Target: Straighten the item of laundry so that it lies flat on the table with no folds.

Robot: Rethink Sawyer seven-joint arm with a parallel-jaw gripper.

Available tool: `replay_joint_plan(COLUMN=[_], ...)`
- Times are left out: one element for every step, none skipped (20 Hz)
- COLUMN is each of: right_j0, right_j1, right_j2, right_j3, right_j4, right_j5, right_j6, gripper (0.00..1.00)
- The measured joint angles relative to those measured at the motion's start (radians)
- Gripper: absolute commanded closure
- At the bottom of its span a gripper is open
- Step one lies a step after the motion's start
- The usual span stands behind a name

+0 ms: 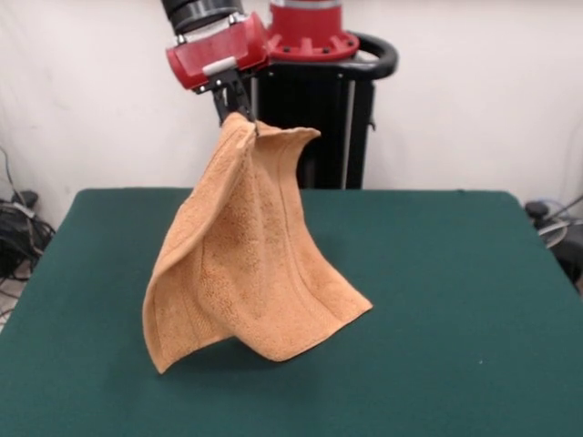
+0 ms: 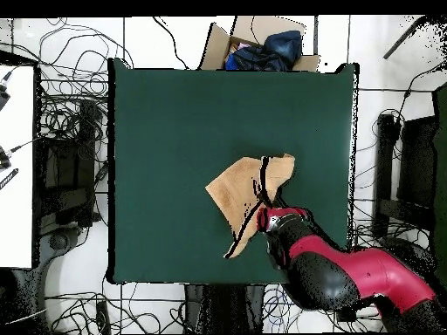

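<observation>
The towel is held clamped by the gripper at one corner; soft, limp drape is judged; a free corner should be taken

The arm has glossy red shells with black joint sections. Its wrist is a red block under a black ribbed cylinder. The pedestal is black with a red bolted collar.
</observation>
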Motion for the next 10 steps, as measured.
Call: replay_joint_plan(right_j0=[-0.016, -0.031, -0.047, -0.063, -0.076, -0.085, -0.100, -0.109, -0.116, -0.125], right_j1=[0.011, 0.023, 0.038, 0.054, 0.067, 0.077, 0.097, 0.110, 0.119, 0.135], right_j2=[0.014, 0.025, 0.031, 0.038, 0.039, 0.039, 0.039, 0.038, 0.039, 0.039], right_j3=[0.001, 0.001, 0.001, 0.001, 0.001, 0.001, 0.001, 0.001, 0.001, 0.001], right_j4=[0.000, 0.000, -0.004, -0.007, -0.013, -0.020, -0.035, -0.047, -0.057, -0.077], right_j5=[0.000, -0.001, -0.002, -0.004, -0.008, -0.010, -0.016, -0.021, -0.024, -0.030], right_j6=[0.000, 0.000, 0.000, 0.000, 0.000, 0.000, 0.000, 0.000, 0.000, 0.000], gripper=[1.00, 1.00, 1.00, 1.00, 1.00, 1.00, 1.00, 1.00, 1.00, 1.00])
